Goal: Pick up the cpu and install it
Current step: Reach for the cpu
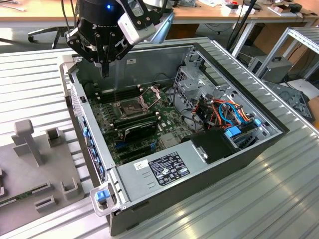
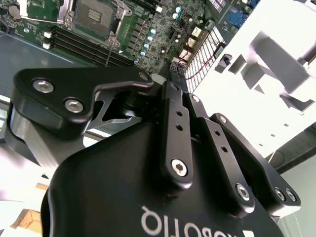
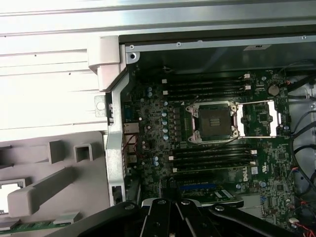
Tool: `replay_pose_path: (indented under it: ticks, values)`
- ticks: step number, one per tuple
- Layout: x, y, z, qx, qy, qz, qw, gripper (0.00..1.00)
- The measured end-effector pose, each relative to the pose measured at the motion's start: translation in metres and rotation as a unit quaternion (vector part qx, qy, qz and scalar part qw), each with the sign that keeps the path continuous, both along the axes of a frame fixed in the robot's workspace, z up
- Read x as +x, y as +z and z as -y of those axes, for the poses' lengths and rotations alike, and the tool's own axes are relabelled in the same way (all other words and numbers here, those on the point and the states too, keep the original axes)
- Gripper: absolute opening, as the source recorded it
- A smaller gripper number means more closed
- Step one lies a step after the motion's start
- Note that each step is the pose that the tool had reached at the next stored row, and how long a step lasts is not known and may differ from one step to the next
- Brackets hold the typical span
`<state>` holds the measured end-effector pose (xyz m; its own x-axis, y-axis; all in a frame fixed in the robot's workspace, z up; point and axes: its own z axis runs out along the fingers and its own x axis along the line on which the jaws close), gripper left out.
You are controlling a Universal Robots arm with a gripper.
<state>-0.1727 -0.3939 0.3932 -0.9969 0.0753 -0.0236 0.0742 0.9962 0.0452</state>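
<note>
- Your hand (image 1: 104,69) hangs over the case's (image 1: 154,62) corner, pinched narrow; it does not hold the cpu
- The open socket (image 1: 130,106) lies below, toward the case's middle

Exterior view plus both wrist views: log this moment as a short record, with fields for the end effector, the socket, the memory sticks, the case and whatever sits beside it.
end effector: hanging above a corner of the case, pointing down, clear of the board
socket: frame swung open, centre dark
memory sticks: in long rows on both sides of the socket
case: lying on its side, open, on a ribbed metal table
fixture: grey, beside the case on the exterior view's left
</note>
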Motion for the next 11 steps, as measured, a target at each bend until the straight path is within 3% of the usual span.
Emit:
replay_pose_path:
  ticks: [11]
  values:
    - [-0.0028,0.0000,0.0000,-0.0001,0.000,0.0000,1.00000,0.11]
